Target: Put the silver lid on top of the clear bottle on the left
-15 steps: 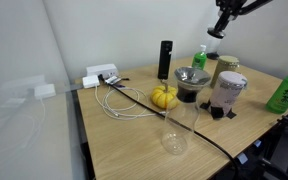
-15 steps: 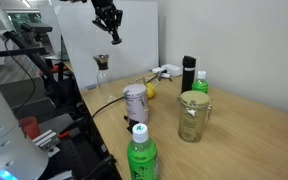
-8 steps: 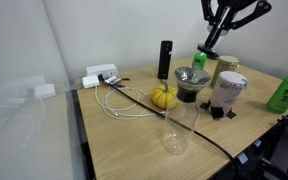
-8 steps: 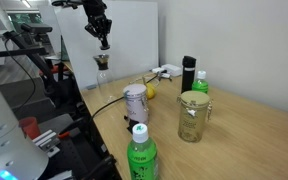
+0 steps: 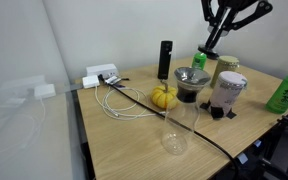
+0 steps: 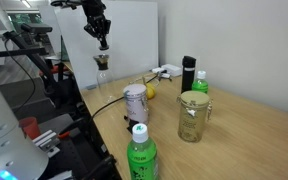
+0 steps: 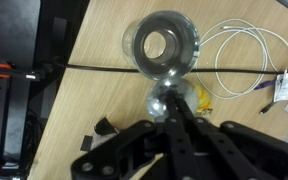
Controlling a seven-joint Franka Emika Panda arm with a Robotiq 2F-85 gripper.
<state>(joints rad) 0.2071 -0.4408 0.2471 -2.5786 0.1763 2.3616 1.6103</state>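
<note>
The clear bottle (image 5: 176, 125) stands on the wooden table near its front edge; it also shows in an exterior view (image 6: 102, 70). In the wrist view I look down into its open mouth (image 7: 162, 44). My gripper (image 7: 165, 104) is shut on the small silver lid (image 7: 159, 100), which sits just short of the bottle's mouth in that view. In both exterior views the gripper (image 5: 204, 50) (image 6: 103, 42) hangs in the air above the table, a short way over the bottle's neck. The lid shows as a small dark disk there.
A pale pinkish silver-topped jar (image 5: 227, 92), a yellow fruit (image 5: 164, 96), a black cylinder (image 5: 165, 58), green bottles (image 5: 286, 92) and a glass jar (image 6: 193, 115) stand behind the bottle. White cables (image 5: 124, 100) and a black cable (image 7: 94, 68) lie on the table.
From one second to half a second ago the gripper moved down and toward the clear bottle with the lid. Since then nothing has visibly moved.
</note>
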